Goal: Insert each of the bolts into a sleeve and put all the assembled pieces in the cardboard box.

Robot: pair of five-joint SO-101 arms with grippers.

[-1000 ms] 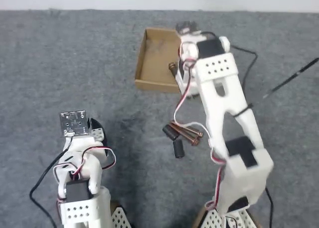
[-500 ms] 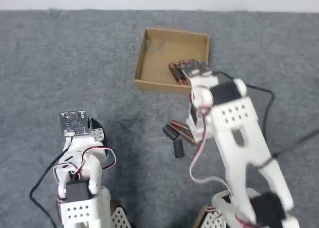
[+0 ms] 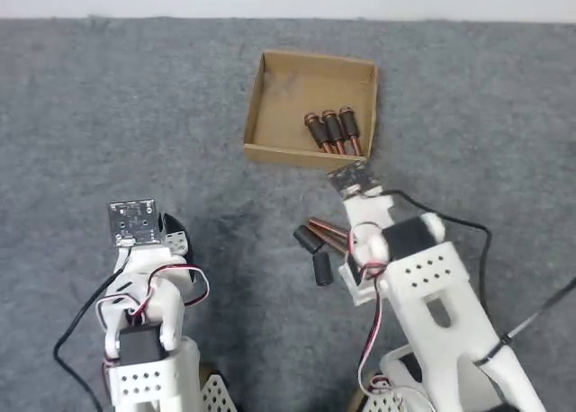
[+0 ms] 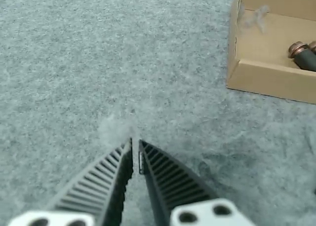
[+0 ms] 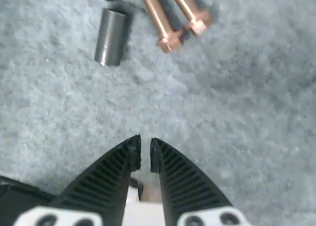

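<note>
Three assembled pieces (image 3: 331,129) lie in the cardboard box (image 3: 283,153). My right gripper (image 5: 145,151), jaws almost closed and empty, hangs near two loose bolts (image 5: 157,19) and two sleeves (image 5: 112,36). Next, I judge: open, take one bolt.

No readable text, label, number or sign appears on anything in these views.
</note>
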